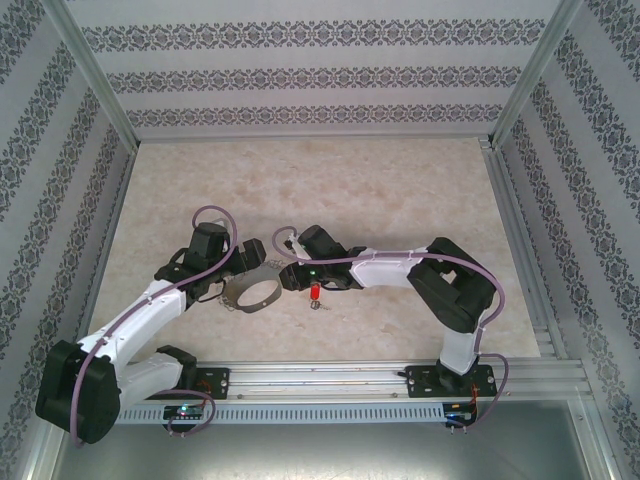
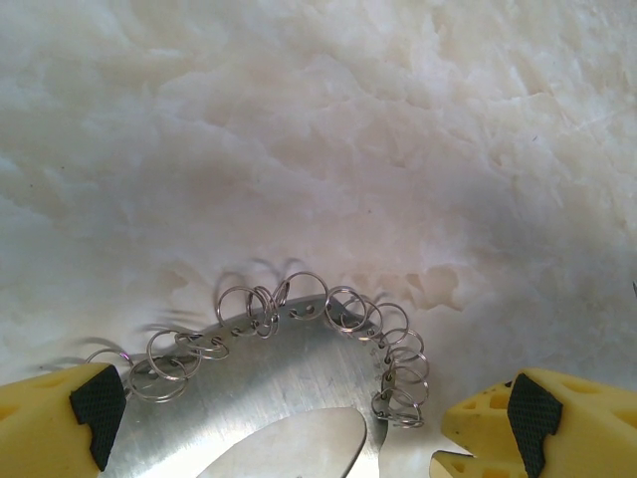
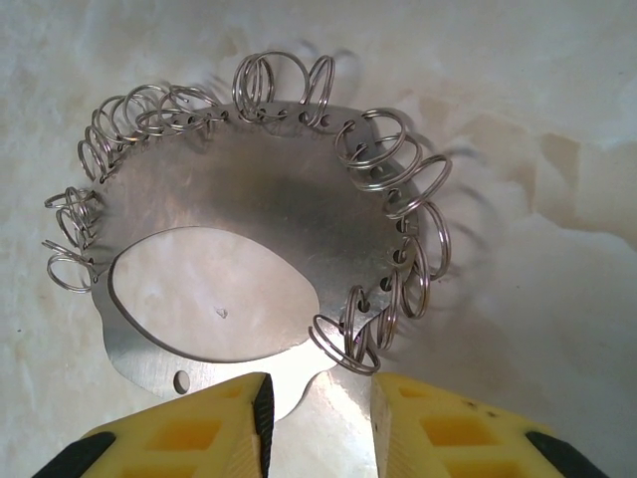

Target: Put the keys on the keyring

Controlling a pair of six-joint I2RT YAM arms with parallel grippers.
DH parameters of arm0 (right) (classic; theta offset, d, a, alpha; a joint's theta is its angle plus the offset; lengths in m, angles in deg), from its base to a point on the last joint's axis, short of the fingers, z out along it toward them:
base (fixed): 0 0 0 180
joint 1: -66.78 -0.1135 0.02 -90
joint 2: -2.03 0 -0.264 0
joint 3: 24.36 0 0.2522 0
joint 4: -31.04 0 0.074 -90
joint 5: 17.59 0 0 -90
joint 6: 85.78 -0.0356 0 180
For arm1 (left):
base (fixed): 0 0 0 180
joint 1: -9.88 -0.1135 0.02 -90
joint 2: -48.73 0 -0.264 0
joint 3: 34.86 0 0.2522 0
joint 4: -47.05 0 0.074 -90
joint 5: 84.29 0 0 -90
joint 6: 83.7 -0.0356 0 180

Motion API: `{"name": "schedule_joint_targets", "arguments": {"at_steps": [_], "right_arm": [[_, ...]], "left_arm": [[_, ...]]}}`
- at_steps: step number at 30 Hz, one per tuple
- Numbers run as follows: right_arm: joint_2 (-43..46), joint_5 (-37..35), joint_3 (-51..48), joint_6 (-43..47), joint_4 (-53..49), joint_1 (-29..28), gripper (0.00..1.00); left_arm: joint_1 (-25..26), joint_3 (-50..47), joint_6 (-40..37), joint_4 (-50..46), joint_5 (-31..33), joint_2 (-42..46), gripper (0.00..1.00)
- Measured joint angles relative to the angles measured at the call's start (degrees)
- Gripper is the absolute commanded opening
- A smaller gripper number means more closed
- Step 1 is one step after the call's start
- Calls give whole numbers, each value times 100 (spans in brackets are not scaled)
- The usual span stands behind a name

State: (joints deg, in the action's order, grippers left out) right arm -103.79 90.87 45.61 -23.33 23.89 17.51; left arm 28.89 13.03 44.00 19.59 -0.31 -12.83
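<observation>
Left jaws wide apart | right jaws astride keyring [image 3: 249, 199], grip unclear | keys [image 1: 315, 292] lie near-far, red head far

The far half of the counter [image 1: 330, 180] lies open up to the patterned walls [image 1: 300, 75]. Nearer, the keyring [image 1: 255, 292] is hemmed in between the left hand [image 2: 318, 418] and the right hand [image 3: 318, 418]. The red key [image 1: 315, 293] lies just beside the ring, close against the right arm.

A pale marbled worktop [image 1: 400, 190] lies in the middle. Grey-patterned wall panels [image 1: 320, 75] stand at 12, 9 and 3 o'clock, edged by aluminium posts [image 1: 95, 75]. A metal rail [image 1: 330, 378] runs along 6 o'clock.
</observation>
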Motion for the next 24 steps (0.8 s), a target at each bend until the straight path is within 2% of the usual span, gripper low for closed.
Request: {"name": "schedule_joint_targets", "arguments": {"at_steps": [24], "right_arm": [[-337, 94, 249, -44, 55, -11, 27]], "left_arm": [[0, 0, 2, 184, -149, -146, 100]]}}
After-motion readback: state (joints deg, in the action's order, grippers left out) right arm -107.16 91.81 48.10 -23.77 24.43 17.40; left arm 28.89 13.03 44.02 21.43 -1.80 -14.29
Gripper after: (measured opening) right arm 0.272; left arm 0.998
